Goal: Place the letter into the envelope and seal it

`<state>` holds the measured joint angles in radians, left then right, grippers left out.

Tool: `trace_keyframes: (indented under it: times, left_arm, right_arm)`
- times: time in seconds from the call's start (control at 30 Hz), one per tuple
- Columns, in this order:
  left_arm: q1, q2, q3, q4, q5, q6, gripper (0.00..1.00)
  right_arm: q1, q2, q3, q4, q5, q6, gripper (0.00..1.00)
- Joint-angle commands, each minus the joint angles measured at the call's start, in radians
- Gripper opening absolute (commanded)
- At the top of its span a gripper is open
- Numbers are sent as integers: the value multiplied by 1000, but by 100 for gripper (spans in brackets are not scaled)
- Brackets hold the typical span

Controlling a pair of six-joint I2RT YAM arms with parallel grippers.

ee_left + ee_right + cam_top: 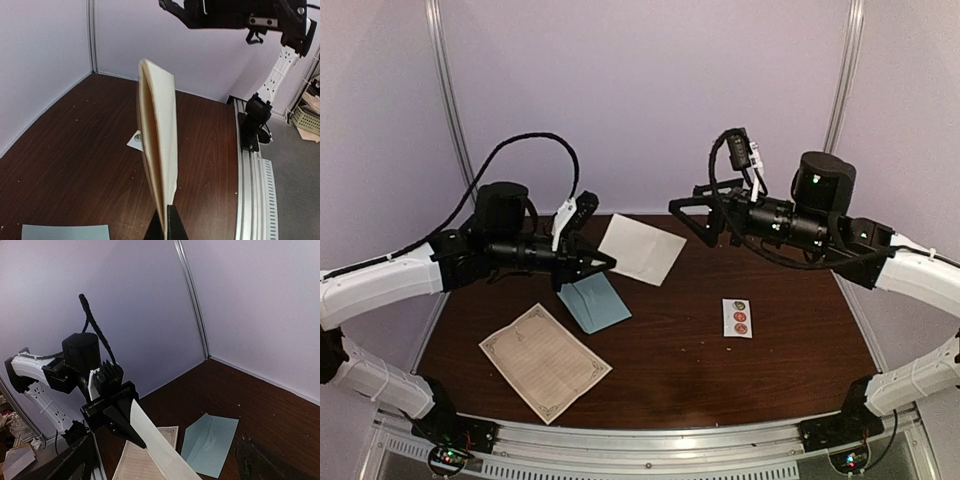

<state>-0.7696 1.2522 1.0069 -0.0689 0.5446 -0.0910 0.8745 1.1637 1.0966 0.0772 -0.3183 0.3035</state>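
Presently, insertion appears pending: the left gripper (594, 262), pinched shut on one edge of the folded letter (642, 250), holds it aloft on edge, long axis pointing far-right, just beyond the flat envelope (598, 304), while the right gripper (694, 222) hangs wide-spread and empty, so the next move calls for it to take hold of the letter.

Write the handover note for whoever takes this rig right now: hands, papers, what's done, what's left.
Left hand: shut on a folded cream sheet, held up off the table.
Right hand: open, empty, raised opposite it.
Envelope: flat on the table near the left hand. A bordered letter lies flat nearer the front edge, and the sticker strip is to the right.
Done: sheet folded and picked up.
Left: slide it into the envelope, then seal.
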Motion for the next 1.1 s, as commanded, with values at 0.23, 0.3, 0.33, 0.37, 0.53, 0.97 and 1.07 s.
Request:
trace_keyframes:
  times: [0.23, 0.3, 0.33, 0.37, 0.53, 0.97, 1.07]
  left_arm:
    - [-5, 94, 33, -243, 217, 225, 0]
    - [-6, 105, 36, -255, 225, 231, 0]
    - [-7, 108, 36, -256, 232, 232, 0]
    - [-8, 108, 36, -255, 241, 233, 0]
    - [-8, 111, 37, -255, 258, 232, 0]
    - [-8, 70, 8, -137, 210, 139, 16]
    - [-8, 6, -39, -40, 145, 69, 50]
  right_arm:
    - [26, 264, 257, -492, -220, -183, 97]
    - [35, 301, 277, -509, -249, -194, 93]
    - [37, 315, 282, -512, -256, -199, 90]
    - [37, 326, 284, -512, -262, -201, 87]
    - [38, 354, 286, -506, -302, -200, 66]
    - [39, 305, 196, -378, -328, -150, 0]
    - [38, 247, 109, -206, -311, -75, 0]
